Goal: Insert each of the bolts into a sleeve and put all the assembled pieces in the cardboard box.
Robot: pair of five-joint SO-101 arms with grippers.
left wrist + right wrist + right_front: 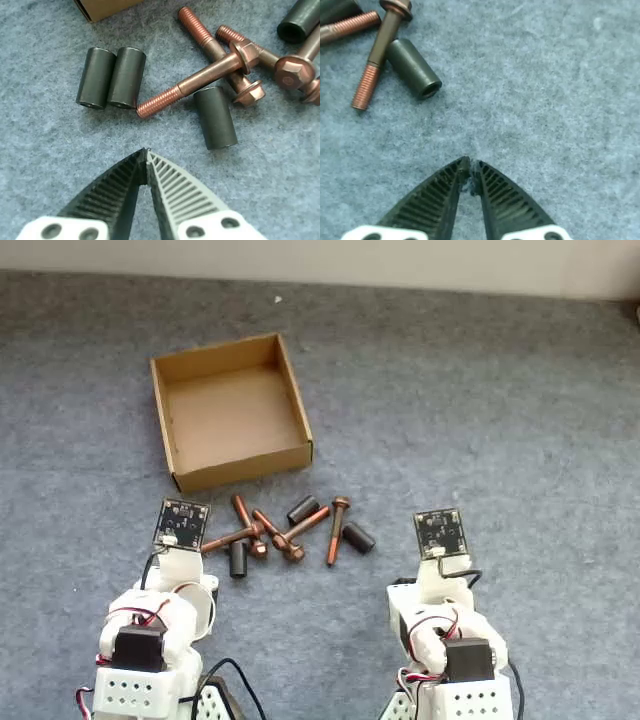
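Grey carpeting covered the surface, with the cardboard box standing open and empty in the upper left of the high view. Just below it, mid-frame, lay the loose parts. Copper-coloured bolts were crossed over one another in a heap, one bolt lay clear of the heap at its right side, and dark sleeves were scattered around them. No bolt sat in a sleeve, so the work seemed to be at its very start: a first pick.

For that pick I would judge the clear bolt the best choice, since the crossed ones would drag each other. It should be gripped on the shank near the head, leaving the threaded end free to enter a bore. The other arm should take a sleeve across its side, not its ends. The single sleeve, lying apart from the pair of sleeves near the box's corner, looked easiest. Round parts may roll if nudged, so each hand should open wide before descending.

The left hand hovered over bare carpet near that single sleeve, shut tip to tip with nothing between. The right hand was likewise closed and empty above bare carpet, with the clear bolt and a sleeve just beside each other some way ahead of it.
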